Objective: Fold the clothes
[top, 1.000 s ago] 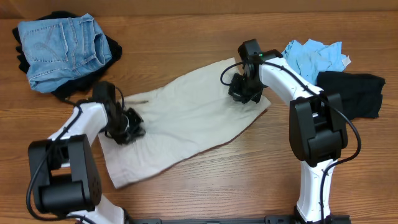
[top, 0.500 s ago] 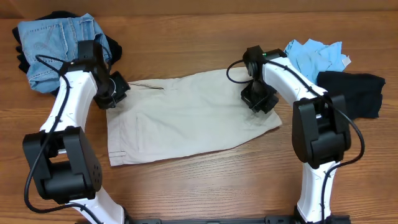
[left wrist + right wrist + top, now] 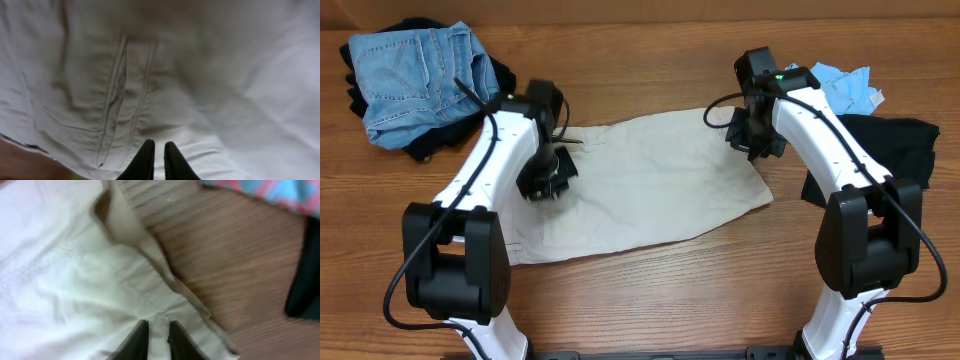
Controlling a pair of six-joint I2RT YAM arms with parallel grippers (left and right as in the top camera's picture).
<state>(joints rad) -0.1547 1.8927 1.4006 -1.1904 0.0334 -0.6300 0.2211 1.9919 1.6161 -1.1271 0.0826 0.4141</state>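
**Overhead:** the cream trousers [image 3: 650,185] lie spread flat on the table [image 3: 650,300], between both arms.

**Left wrist:** the left gripper [image 3: 159,152] hangs clenched and empty over a stitched pocket. It should open before pinching an edge.

**Right wrist:** the right gripper [image 3: 157,332] is nearly closed and holds nothing, above the rumpled leg-hem corner. That corner should be flattened before folding.

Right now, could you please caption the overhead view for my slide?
Left gripper and right gripper at opposite ends of cream trousers on a wooden table.
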